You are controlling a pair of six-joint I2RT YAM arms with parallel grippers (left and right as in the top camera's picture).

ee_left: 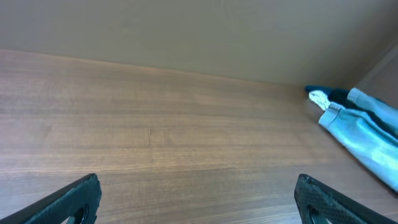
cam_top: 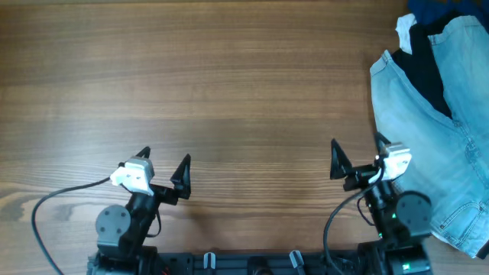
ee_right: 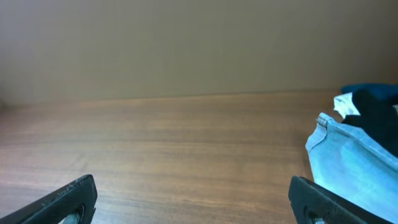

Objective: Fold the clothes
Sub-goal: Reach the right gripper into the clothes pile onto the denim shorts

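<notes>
Left end effector (cam_top: 165, 156) and right end effector (cam_top: 357, 149) both gape wide, holding nothing, at the near edge of the worktop (cam_top: 229, 76). Pale blue jeans (cam_top: 428, 130) lie rumpled along the right side, just beside the right end effector.

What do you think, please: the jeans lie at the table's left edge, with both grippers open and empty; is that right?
No: the overhead view shows the jeans at the table's right edge; the left gripper and right gripper are open and empty.
</notes>
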